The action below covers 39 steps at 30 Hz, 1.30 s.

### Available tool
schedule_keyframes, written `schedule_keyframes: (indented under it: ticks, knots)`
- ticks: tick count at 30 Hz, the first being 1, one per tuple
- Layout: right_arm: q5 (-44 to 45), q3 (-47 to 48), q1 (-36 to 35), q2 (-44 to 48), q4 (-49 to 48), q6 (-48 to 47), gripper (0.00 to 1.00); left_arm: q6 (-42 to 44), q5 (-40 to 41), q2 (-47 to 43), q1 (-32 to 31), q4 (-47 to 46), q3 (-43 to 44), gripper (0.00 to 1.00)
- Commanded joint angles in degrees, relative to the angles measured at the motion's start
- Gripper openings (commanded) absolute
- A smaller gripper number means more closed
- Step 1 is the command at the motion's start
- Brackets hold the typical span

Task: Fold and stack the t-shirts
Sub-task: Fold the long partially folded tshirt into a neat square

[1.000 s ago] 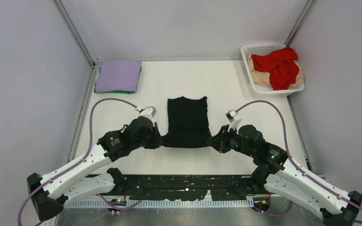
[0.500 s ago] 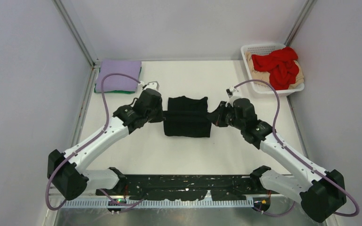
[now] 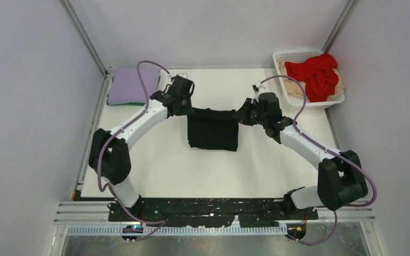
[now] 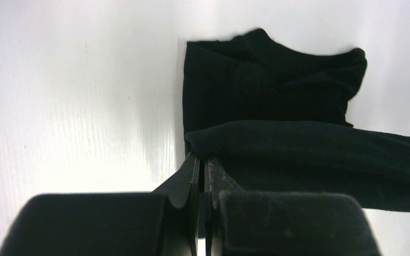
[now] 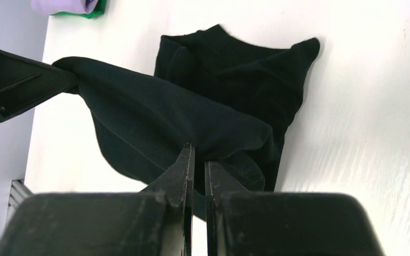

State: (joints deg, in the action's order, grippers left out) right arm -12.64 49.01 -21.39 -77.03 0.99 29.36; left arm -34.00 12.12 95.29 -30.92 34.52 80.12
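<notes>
The black t-shirt point(image 3: 212, 130) is gripped at two corners, one clenched by the left end effector point(image 3: 188, 110), one by the right end effector point(image 3: 240, 116). The raised edge is stretched crosswise between them; the rest is spread on the desk point(image 3: 192, 170), nearward of both alike.

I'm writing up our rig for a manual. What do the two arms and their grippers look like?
The left arm and right arm have white link shells and black joint housings. A purple cable loops along each. The left gripper and right gripper are black: thin, flat, tapering fingers on a blocky body. No markings are legible.
</notes>
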Motion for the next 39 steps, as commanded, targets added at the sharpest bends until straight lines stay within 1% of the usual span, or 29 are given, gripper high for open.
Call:
schedule_keyframes:
  ticks: [1,7,9,14,24,27,30,34,37,39]
  knots:
    - [0.5,4.8,1.7,-5.2,-6.9,-2.3,0.05,3.2,4.3,5.7,2.5,0.9,7.0,0.0]
    - [-1.5,8.4,3.3,-15.0,-9.3,-2.0,0.05,4.1,1.3,14.1,4.9,1.0,13.2,0.0]
    - [-2.8,8.8,3.8,-16.8,-10.6,-1.4,0.05,4.5,-0.5,16.4,5.5,1.0,14.9,0.0]
    - [-3.0,9.3,4.5,-19.8,-12.6,-0.3,0.05,5.2,-4.0,20.1,6.0,-0.6,17.4,0.0]
    - [0.5,7.1,4.8,-19.5,-14.2,0.3,0.05,6.1,-7.1,22.1,6.2,-3.6,18.8,0.0]
    - [1.4,5.1,4.8,-18.3,-15.3,0.9,0.05,6.2,-8.1,22.7,6.3,-2.9,19.8,0.0]
    - [2.4,3.1,4.8,-16.7,-16.6,1.3,0.05,6.4,-11.5,21.8,6.2,-5.2,17.9,0.0]
    - [1.8,1.1,4.8,-15.2,-18.6,1.5,0.05,6.6,-15.7,18.8,6.2,-11.5,13.3,0.0]
    - [2.0,0.3,4.8,-13.5,-18.9,1.4,0.05,6.6,-16.2,17.1,6.2,-13.6,11.4,0.0]
    - [2.8,-0.1,4.8,-12.6,-18.6,1.3,0.05,6.8,-15.9,17.2,6.2,-12.9,11.9,0.0]
